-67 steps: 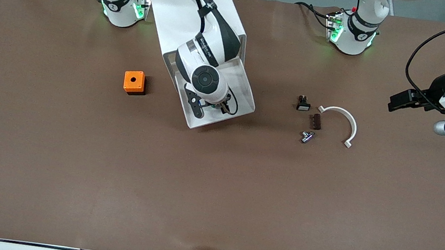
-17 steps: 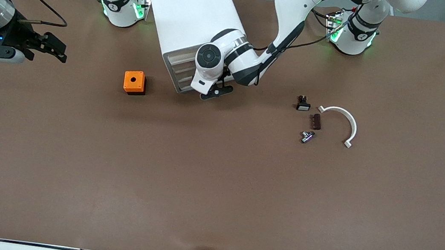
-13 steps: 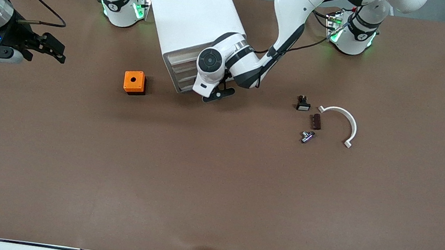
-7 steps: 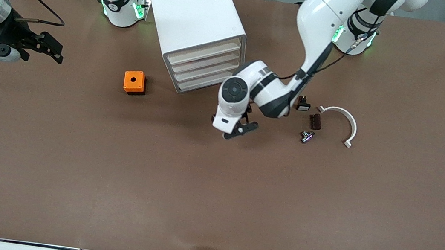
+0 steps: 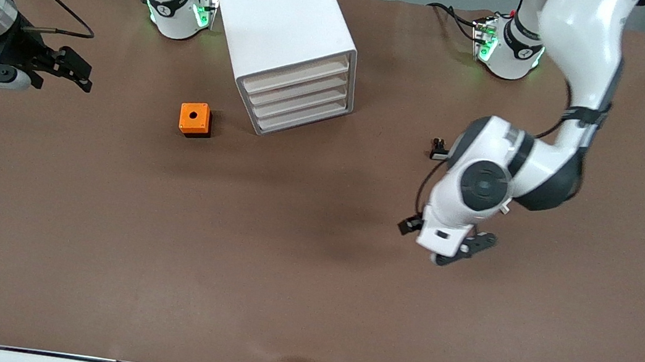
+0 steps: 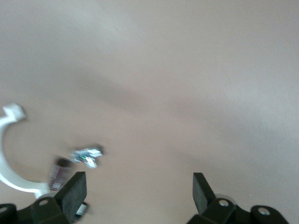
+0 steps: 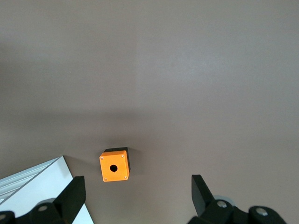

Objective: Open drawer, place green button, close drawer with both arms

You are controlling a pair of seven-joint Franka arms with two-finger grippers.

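The white cabinet (image 5: 283, 26) stands near the robots' bases, and all its drawers, the lower ones (image 5: 301, 115) included, are shut flush. The button is out of view. My left gripper (image 5: 463, 249) is open and empty, up over the table toward the left arm's end; in the left wrist view (image 6: 138, 196) bare table lies between its fingers. My right gripper (image 5: 84, 77) is open and empty and waits at the right arm's end of the table. In the right wrist view (image 7: 138, 196) it looks down on the orange box (image 7: 114, 165) and a cabinet corner (image 7: 42, 186).
The orange box (image 5: 194, 118) sits beside the cabinet toward the right arm's end. Under the left arm lie a white curved clip (image 6: 7, 158), a small silvery piece (image 6: 88, 155), a dark brown piece (image 6: 58, 172) and a black piece with a white face (image 5: 438, 151).
The left arm has swung away from the cabinet's front toward its own end of the table and now covers the small parts. The right arm has moved up and away from the cabinet's front.
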